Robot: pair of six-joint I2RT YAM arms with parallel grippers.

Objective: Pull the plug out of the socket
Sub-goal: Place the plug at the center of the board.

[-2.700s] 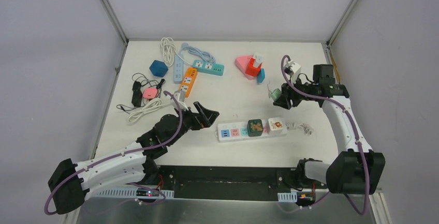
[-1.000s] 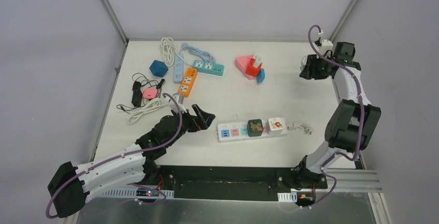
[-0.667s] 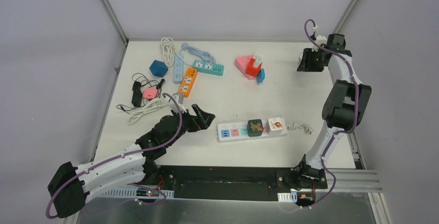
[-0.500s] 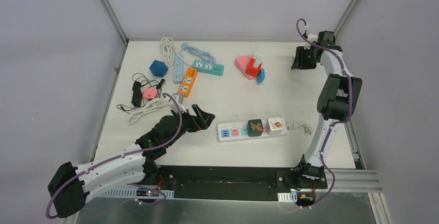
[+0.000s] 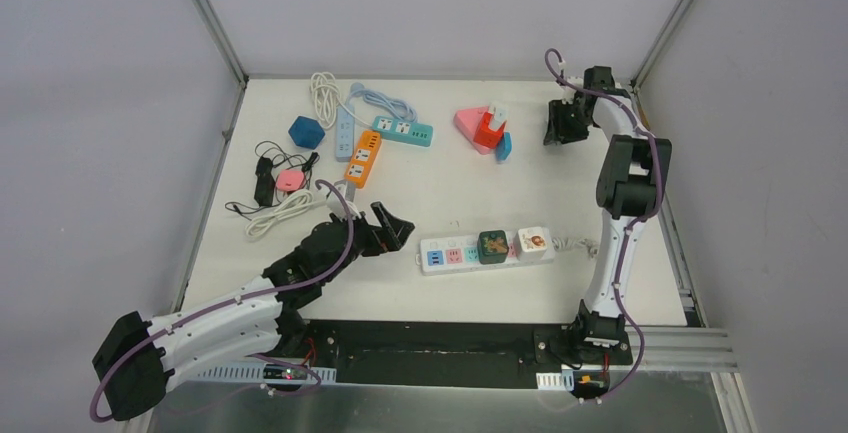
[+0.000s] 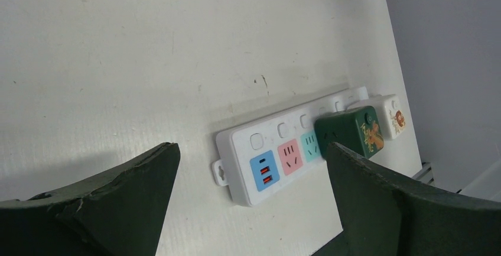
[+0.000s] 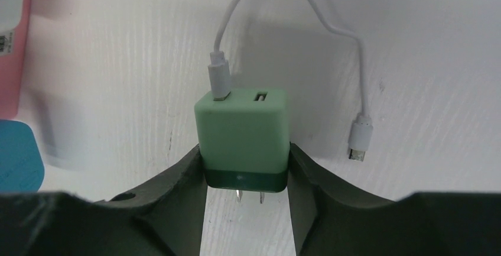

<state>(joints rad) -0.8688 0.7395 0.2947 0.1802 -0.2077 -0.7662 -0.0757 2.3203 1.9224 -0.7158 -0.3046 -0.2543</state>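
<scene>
Your right gripper (image 7: 245, 176) squeezes the light green plug (image 7: 242, 123) tight between its 2 fingers (image 7: 177, 191). The plug's 2 metal pins stick out bare, so it is not in any socket. A thin white cable (image 7: 219, 75) is pushed into the plug's other end. It loops around, and its loose end lies just beside the plug. Seen from above, this gripper is at the far right part of the desk (image 5: 450, 183). It is near a pink block (image 5: 468, 121), a red plug (image 5: 489, 131) and a small blue block (image 5: 504, 146).

Your left gripper (image 6: 251, 149) is wide open and holds nothing. It is held well above the desk, just left of the long white socket strip (image 6: 266, 161). A dark green plug (image 6: 348, 135) and a white plug (image 6: 393, 117) with a picture sit on that strip, side by side.
</scene>
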